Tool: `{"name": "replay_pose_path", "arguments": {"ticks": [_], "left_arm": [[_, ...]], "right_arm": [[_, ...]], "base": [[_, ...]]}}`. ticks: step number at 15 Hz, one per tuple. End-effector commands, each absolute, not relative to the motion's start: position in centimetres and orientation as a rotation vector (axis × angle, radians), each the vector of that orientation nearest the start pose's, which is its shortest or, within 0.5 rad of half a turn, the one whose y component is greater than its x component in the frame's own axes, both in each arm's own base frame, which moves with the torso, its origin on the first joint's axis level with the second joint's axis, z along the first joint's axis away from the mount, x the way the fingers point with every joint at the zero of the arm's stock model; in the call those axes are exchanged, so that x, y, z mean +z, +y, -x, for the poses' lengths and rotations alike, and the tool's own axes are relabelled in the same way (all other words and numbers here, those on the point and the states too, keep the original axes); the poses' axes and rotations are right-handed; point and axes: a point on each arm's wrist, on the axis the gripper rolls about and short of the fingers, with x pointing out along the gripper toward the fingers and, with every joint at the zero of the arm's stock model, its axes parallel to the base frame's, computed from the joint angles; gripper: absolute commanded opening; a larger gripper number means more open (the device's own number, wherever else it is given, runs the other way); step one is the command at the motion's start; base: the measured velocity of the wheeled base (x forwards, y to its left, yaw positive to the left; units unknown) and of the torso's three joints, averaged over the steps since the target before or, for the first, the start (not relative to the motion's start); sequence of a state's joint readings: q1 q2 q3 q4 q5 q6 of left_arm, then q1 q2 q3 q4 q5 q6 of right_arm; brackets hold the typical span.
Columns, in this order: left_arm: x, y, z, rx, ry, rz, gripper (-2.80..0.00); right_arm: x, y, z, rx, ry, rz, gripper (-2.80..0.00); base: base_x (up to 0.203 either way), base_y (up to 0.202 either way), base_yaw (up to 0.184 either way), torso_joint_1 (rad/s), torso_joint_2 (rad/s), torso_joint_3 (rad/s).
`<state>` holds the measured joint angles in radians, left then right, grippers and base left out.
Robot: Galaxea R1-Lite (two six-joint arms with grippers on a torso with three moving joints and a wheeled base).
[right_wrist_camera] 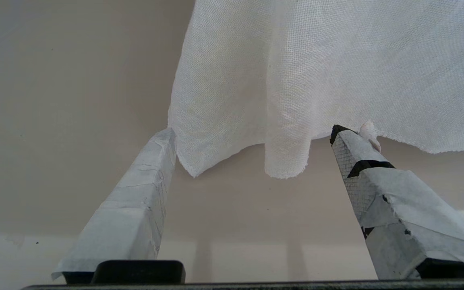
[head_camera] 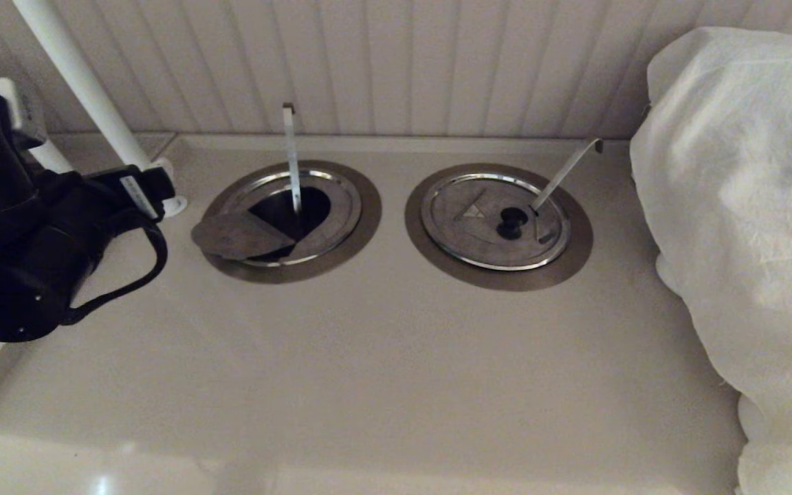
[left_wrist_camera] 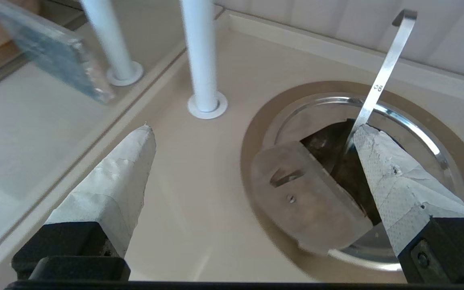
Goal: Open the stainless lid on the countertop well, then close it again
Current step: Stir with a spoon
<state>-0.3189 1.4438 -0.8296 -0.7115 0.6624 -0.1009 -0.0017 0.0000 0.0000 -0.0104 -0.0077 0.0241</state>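
The left gripper (left_wrist_camera: 252,133) is spread wide and grips nothing; it is held above the counter (head_camera: 382,357) at nine o'clock of the countertop well (head_camera: 291,221). The stainless lid (head_camera: 241,235) is seen folded open toward eight o'clock, beside the upright utensil handle (head_camera: 291,158). The right gripper (right_wrist_camera: 252,135) is likewise spread wide beneath the white cloth (right_wrist_camera: 320,68), one fingertip touching its hem.

Dim head view, glare patch on the near countertop (head_camera: 114,474); wrist views brighter, perhaps slightly soft.
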Motion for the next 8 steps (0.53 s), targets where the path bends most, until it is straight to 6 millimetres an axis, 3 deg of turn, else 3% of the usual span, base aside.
{"name": "replay_pose_path", "arguments": {"ticks": [1, 3, 6, 8], "left_arm": [[25.8, -7.4, -26.8, 0.343, -0.066, 0.125, 0.0], [25.6, -8.8, -31.0, 0.321, -0.054, 0.118, 0.0], [28.3, -10.8, -36.7, 0.267, -0.128, 0.106, 0.0], [28.6, -12.1, -40.3, 0.204, -0.121, 0.049, 0.0]], "right_arm": [[7.6, 0.0, 2.3, -0.009, -0.011, -0.025, 0.0], [7.6, 0.0, 2.3, -0.009, -0.011, -0.025, 0.0], [7.6, 0.0, 2.3, -0.009, -0.011, -0.025, 0.0], [7.6, 0.0, 2.3, -0.01, -0.011, -0.025, 0.0]], "base": [[0.0, 0.0, 0.0, 0.0, 0.0, 0.0], [0.0, 0.0, 0.0, 0.0, 0.0, 0.0], [0.0, 0.0, 0.0, 0.0, 0.0, 0.0], [0.0, 0.0, 0.0, 0.0, 0.0, 0.0]]}}
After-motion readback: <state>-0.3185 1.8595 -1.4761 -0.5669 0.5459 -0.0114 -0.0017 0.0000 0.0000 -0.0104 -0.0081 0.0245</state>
